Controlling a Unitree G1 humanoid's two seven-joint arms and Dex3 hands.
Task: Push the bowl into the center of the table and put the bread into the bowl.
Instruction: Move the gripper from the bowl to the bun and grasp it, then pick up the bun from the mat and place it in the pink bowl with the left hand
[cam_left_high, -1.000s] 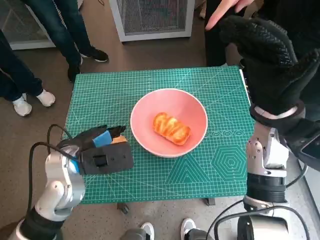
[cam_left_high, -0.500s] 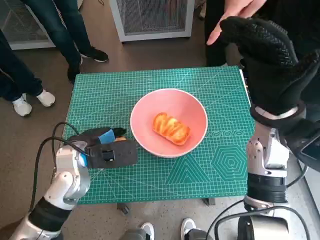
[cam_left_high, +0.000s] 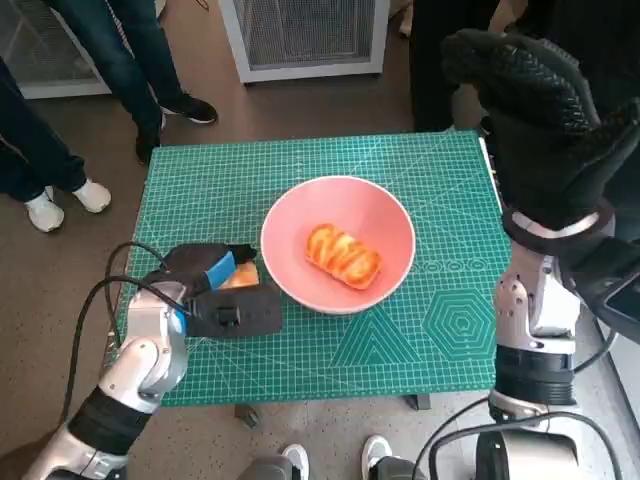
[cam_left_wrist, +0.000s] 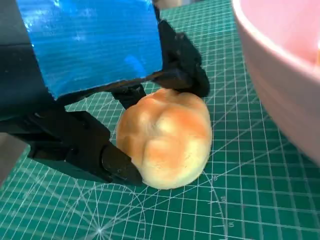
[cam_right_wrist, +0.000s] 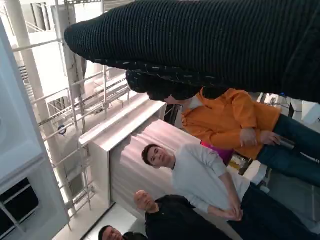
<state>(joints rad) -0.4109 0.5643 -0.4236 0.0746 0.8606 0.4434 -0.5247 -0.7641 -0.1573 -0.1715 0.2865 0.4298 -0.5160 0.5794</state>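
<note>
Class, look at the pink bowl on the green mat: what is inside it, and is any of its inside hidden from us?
Inside the pink bowl lies one glazed bread, on the bottom. The head view looks straight in, so only the spot under that bread is covered.

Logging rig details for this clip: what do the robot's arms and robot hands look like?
Both forearms are pale grey. The left robot hand is black, blue tape across its back, a black cable looping beside it. The right robot hand wears a black knitted glove.
</note>
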